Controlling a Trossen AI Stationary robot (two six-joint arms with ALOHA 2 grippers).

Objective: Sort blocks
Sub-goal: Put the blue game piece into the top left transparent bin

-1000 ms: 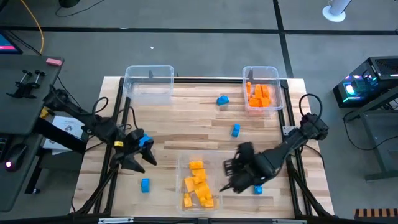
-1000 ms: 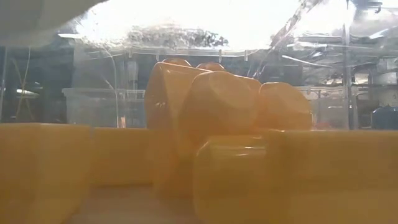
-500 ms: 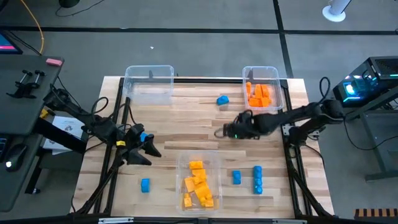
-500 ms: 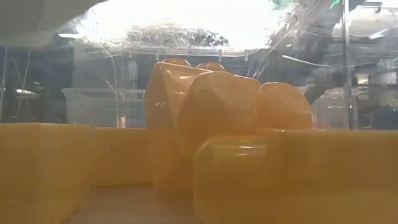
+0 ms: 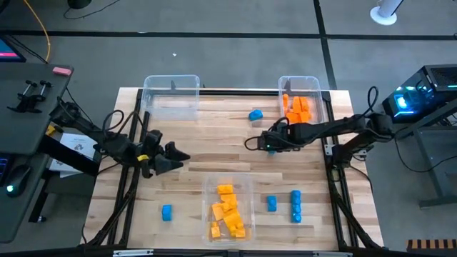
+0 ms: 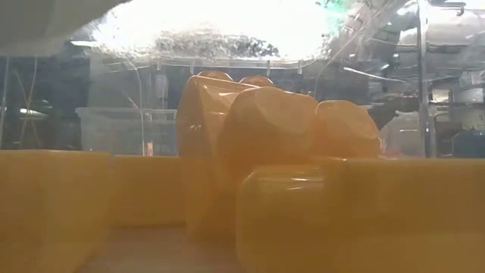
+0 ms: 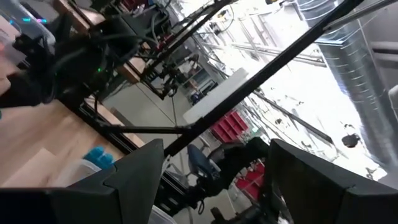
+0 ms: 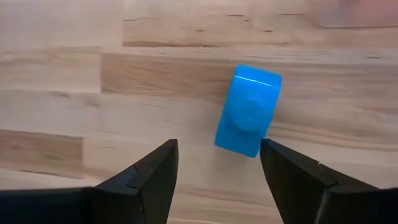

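Moved closer, right gripper (image 8: 214, 180) hangs open and empty before 1 blue single-stud block (image 8: 247, 119).

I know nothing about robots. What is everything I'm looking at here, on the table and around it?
table: one, pale wood, centre of the high view
empty bin: one, clear, far left corner of the table
orange bin: one, clear, far right corner
orange blocks: several, orange, inside the orange bin
yellow bin: one, clear, near edge, middle
yellow-orange blocks: several, piled in the yellow bin
blue blocks: four singles and one short row, loose on the table: one near the orange bin, one mid-table, the others near the front edge
pink item: one, on the dark desk at left
left tool: one, dark, open, over the table's left half
right tool: one, dark, open, just short of the mid-table blue block
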